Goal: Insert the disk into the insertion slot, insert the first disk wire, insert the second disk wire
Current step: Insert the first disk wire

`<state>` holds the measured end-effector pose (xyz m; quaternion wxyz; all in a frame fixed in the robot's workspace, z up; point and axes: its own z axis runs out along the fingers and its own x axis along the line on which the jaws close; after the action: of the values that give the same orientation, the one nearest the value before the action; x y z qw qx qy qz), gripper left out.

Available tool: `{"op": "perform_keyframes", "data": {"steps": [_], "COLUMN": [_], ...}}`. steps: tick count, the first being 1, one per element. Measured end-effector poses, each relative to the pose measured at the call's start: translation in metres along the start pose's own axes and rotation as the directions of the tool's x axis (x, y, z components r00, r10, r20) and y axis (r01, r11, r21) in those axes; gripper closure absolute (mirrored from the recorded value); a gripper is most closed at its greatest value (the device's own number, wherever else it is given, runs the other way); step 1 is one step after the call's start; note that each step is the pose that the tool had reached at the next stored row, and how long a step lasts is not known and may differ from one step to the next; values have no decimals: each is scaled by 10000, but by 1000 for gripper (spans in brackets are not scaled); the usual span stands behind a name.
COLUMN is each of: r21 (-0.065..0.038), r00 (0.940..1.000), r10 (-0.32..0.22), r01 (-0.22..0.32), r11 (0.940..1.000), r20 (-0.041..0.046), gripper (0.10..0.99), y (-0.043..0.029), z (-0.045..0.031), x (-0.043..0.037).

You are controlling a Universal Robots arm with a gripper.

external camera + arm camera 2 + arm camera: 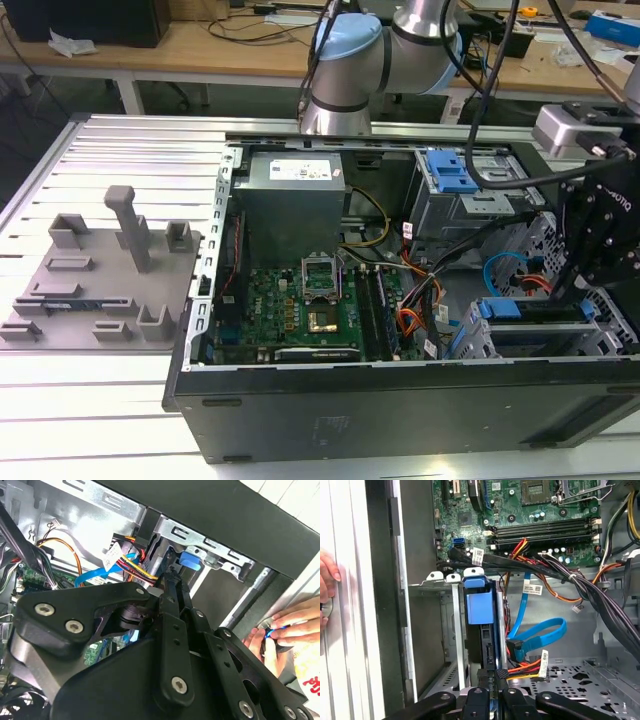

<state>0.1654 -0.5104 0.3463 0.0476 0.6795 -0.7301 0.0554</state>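
1. The disk [482,640] sat in the slot [457,630], by a corner of the computer case [400,410]
2. The gripper [495,677] hung at the disk's bare end, jaws drawn together on a black wire plug [502,672] there
3. A hand [285,625] rested outside the case wall

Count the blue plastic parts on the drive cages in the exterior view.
2. One blue latch tops the taller cage farther back in the case; the other, the disk's blue carrier, lies along the insertion slot at the exterior view's right. Others may be hidden.
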Motion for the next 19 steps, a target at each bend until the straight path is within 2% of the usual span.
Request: {"op": "perform_keyframes", "data": {"steps": [19], "r21": [1], "r00": [10000], "r10": [-6], "r01": [6], "r11": [10000], "r20": [-4], "gripper": [922], "y": [9], "z": [14], "x": [-14]}}
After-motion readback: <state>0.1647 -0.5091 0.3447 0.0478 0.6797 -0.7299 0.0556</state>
